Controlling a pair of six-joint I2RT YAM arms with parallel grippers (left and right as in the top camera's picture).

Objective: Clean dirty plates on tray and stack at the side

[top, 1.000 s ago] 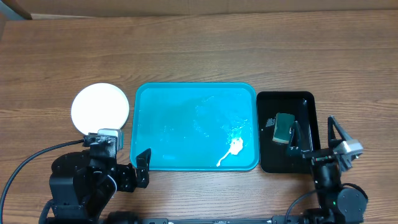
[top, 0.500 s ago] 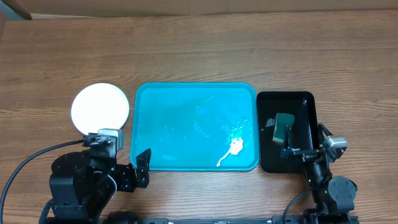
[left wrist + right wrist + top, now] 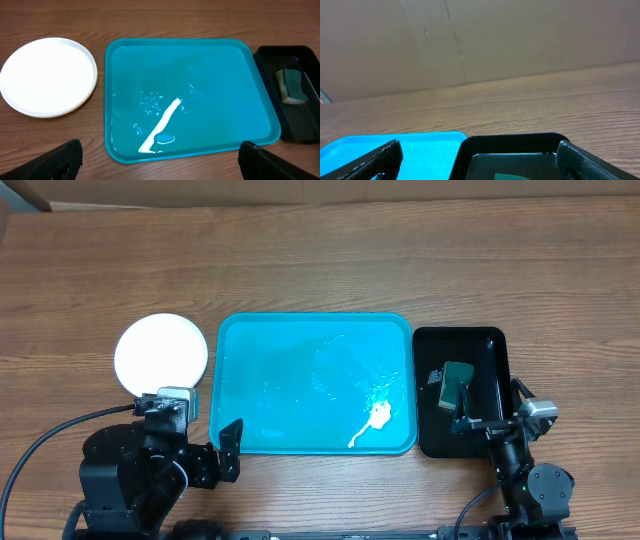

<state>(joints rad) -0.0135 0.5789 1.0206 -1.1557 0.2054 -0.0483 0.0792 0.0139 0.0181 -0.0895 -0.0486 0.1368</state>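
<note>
A white plate (image 3: 162, 354) lies on the table left of the turquoise tray (image 3: 300, 330); it also shows in the left wrist view (image 3: 47, 76). I cannot tell if other plates lie under it. The tray (image 3: 260, 95) holds no plate, only water drops and a white foam streak (image 3: 161, 124). My left gripper (image 3: 192, 430) is open and empty at the tray's near left corner, its fingers wide apart in the wrist view (image 3: 160, 170). My right gripper (image 3: 492, 408) is open and empty over the near end of the black tray (image 3: 490, 340), also seen in the right wrist view (image 3: 480, 167).
A green and pale sponge (image 3: 457, 385) lies in the black tray right of the turquoise tray; it shows in the left wrist view (image 3: 291, 86). A cardboard wall (image 3: 470, 40) stands behind the table. A black cable (image 3: 50, 435) runs at the left arm.
My right gripper has come down over the near end of the black tray, then held still. The left arm, plate and trays have not moved.
</note>
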